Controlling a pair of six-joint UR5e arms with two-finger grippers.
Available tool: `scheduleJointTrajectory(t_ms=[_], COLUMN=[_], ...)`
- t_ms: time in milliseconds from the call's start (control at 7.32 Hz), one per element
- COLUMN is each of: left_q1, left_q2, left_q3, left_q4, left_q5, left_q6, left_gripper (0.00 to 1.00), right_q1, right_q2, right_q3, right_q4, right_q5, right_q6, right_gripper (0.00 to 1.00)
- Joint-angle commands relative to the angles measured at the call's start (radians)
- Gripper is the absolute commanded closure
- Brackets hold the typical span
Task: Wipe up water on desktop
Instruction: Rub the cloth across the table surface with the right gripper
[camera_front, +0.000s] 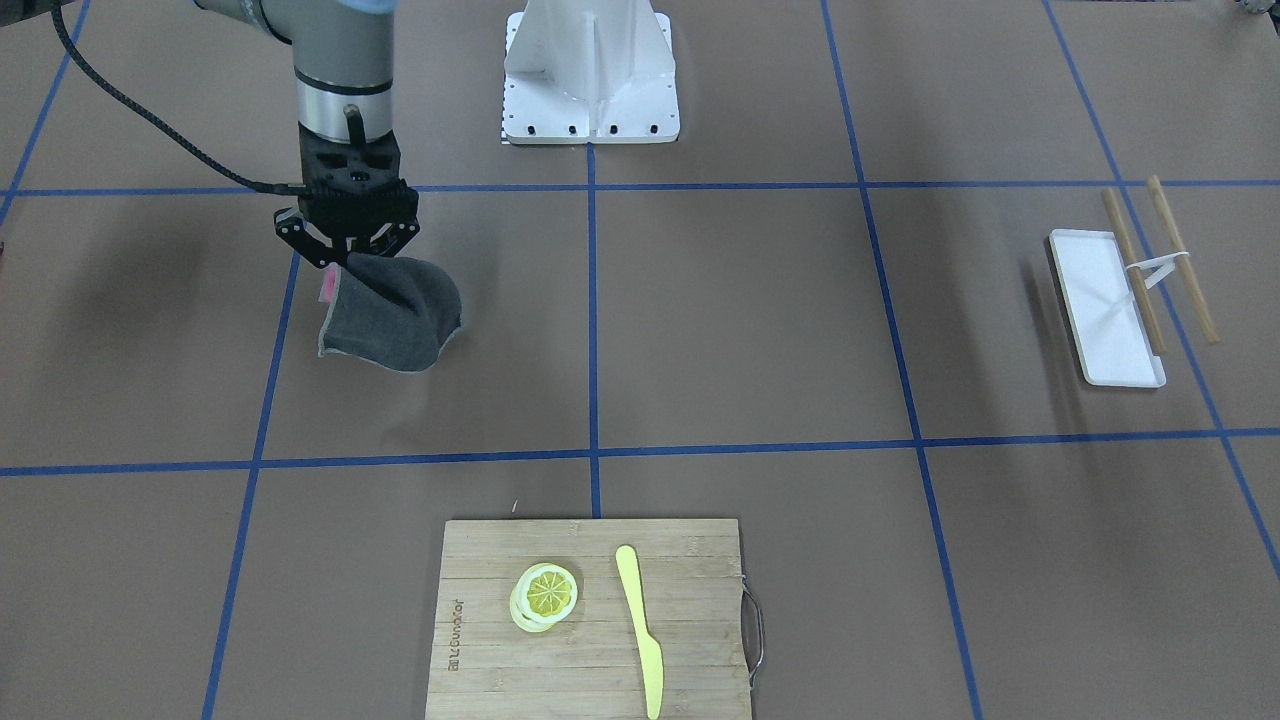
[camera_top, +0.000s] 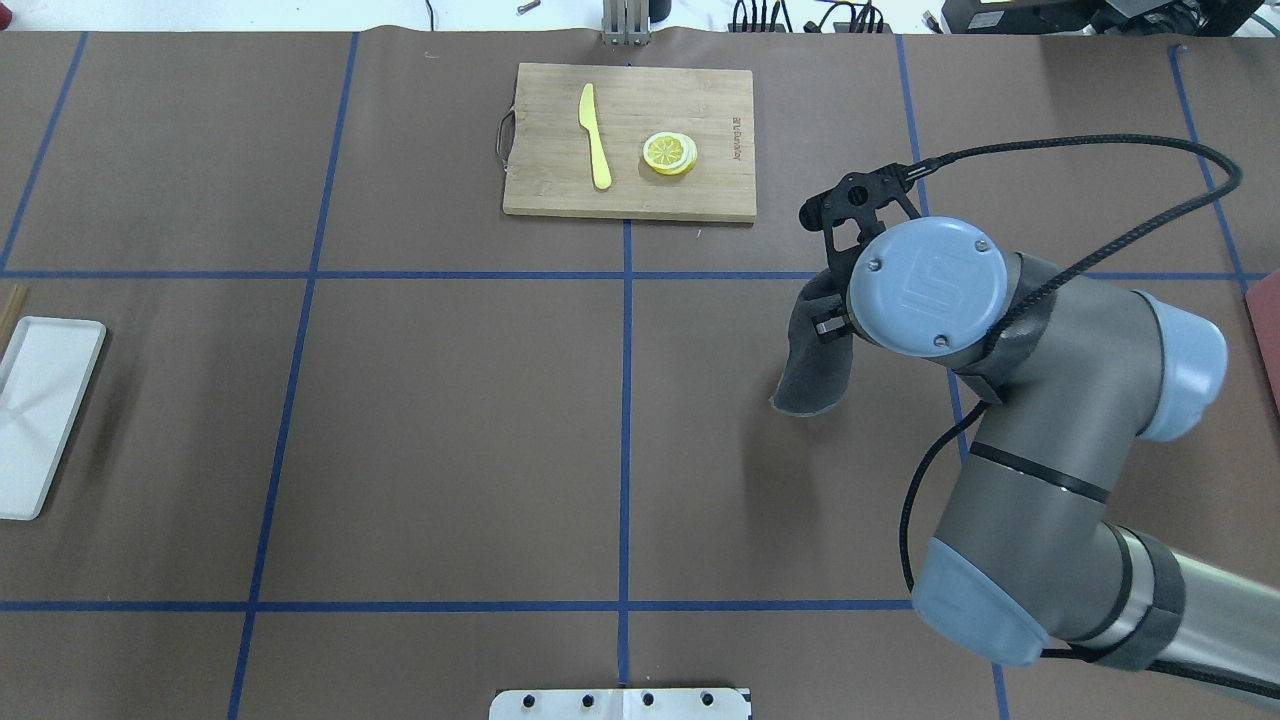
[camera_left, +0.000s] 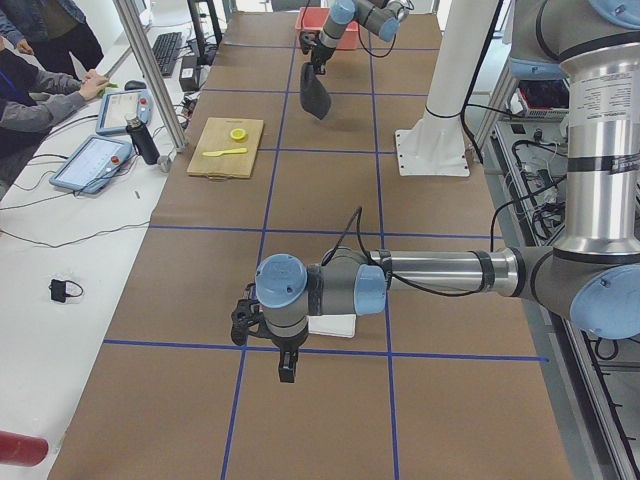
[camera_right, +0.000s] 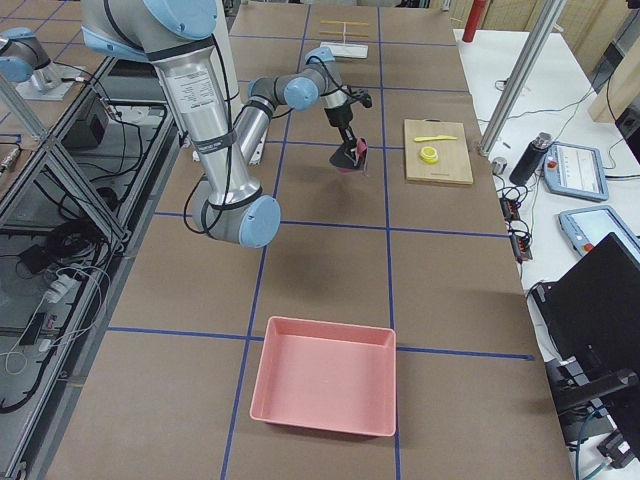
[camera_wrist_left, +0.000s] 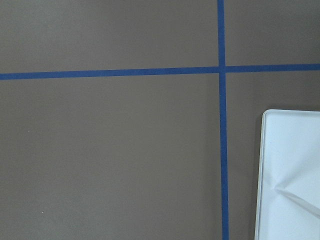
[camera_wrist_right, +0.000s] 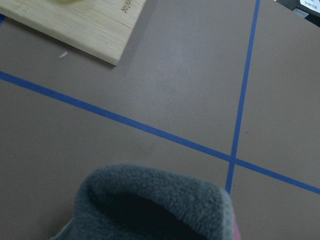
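The right gripper (camera_front: 346, 252) pinches a grey cloth (camera_front: 395, 320) dangling beneath it. It should probably lower until the cloth lies flat on the desktop (camera_front: 750, 320).

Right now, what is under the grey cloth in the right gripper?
Only bare brown desktop shows around and below the grey cloth hanging from the right gripper. The patch directly beneath is covered by the cloth, so any water there cannot be seen.

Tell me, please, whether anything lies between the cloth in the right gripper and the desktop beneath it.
Nothing visible does. The grey cloth hangs from the right gripper over bare desktop; the cutting board lies well clear, nearer the operators' side.
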Motion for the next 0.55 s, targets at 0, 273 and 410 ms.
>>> scheduleJointTrajectory(t_ms=[0, 273, 410], left_q1=[0.0, 0.0, 0.0], left_q2=[0.0, 0.0, 0.0], left_q3=[0.0, -0.003, -0.003], left_q4=[0.0, 0.0, 0.0], left_q5=[-0.001, -0.001, -0.001], left_q6=[-0.003, -0.004, -0.004], left_gripper=[0.01, 0.01, 0.01], right_q1=[0.06, 0.11, 0.11], right_q2=[0.015, 0.009, 0.009], right_q3=[-0.17, -0.276, -0.327], right_q4=[0.024, 0.023, 0.025], right_q5=[-0.003, -0.029, -0.05], right_q6=[-0.142, -0.268, -0.282], right_gripper=[1.0, 1.0, 1.0])
